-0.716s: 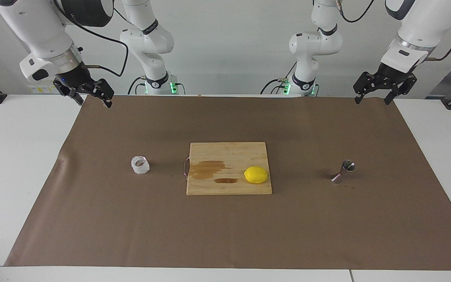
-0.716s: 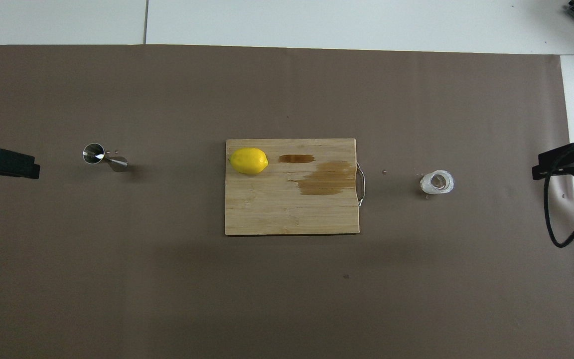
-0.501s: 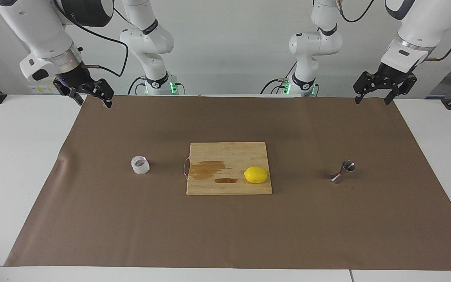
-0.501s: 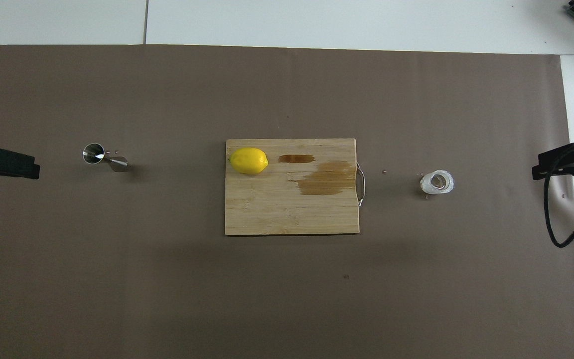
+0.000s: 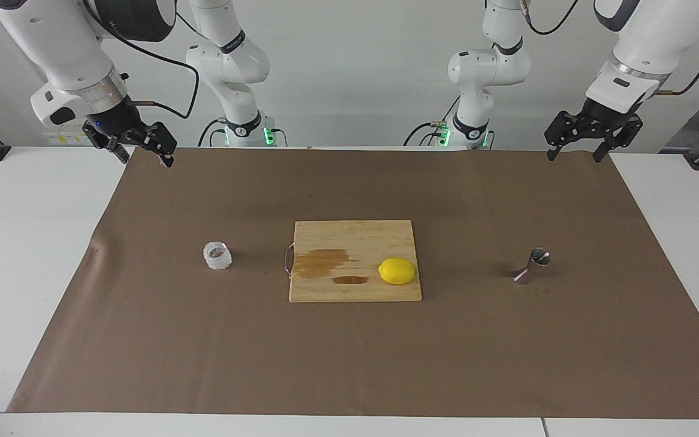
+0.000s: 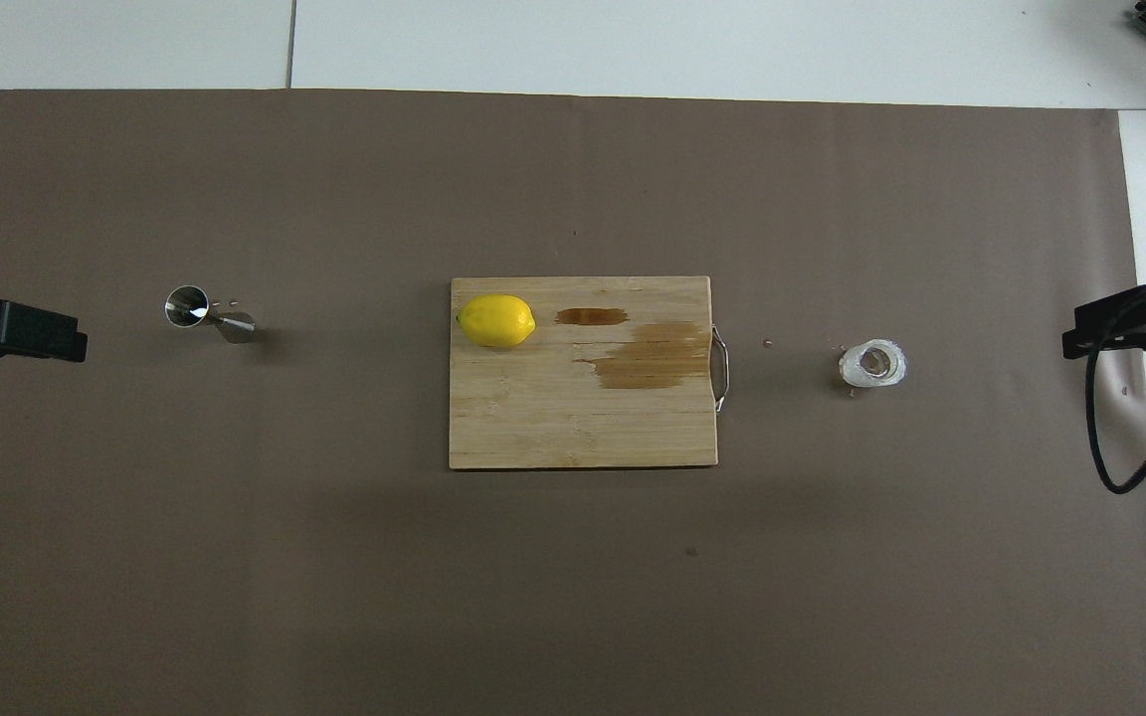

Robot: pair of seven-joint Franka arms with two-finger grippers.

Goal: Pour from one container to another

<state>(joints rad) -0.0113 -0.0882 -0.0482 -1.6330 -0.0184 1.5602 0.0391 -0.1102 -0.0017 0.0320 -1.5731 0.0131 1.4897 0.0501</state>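
Steel jigger [image 5: 533,265] stands on brown paper [image 5: 349,364] toward the left arm's end of the table, the clear glass cup [image 5: 217,255] toward the right arm's end, a wooden cutting board [image 5: 354,243] with a lemon [image 5: 397,271] between them. Left gripper [image 5: 578,154] and right gripper [image 5: 146,159] hang with fingers spread, empty, over the paper's left and right ends.
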